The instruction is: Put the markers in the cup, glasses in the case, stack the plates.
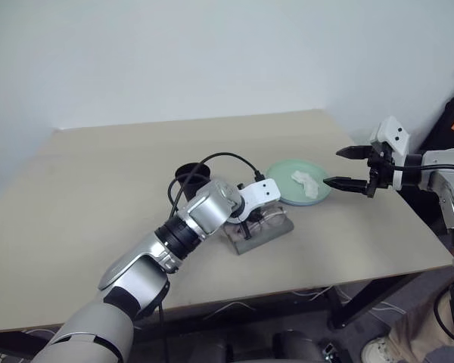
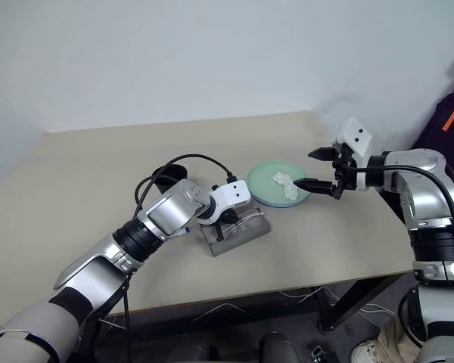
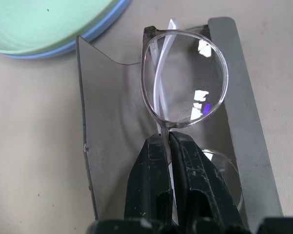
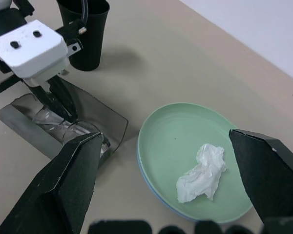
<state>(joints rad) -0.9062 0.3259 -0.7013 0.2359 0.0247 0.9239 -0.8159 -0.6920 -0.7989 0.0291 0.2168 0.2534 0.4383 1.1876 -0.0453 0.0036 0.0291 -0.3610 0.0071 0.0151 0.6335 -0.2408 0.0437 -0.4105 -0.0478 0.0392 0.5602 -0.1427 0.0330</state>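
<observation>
Left gripper [image 3: 167,146] clamped on clear-framed glasses [image 3: 185,80] at the bridge, glasses inside open grey case [image 1: 259,227], black cup [image 4: 84,29] at ten o'clock of case, right gripper [image 1: 346,168] spread wide and empty above table [image 1: 98,174], mint green plate [image 4: 185,141] on light blue plate [image 3: 105,22], crumpled tissue [image 4: 201,173] on top.

Both arms have silver metal shells with black joints; each wrist carries a white camera block, black fingers [image 4: 78,180] and a black cable.
</observation>
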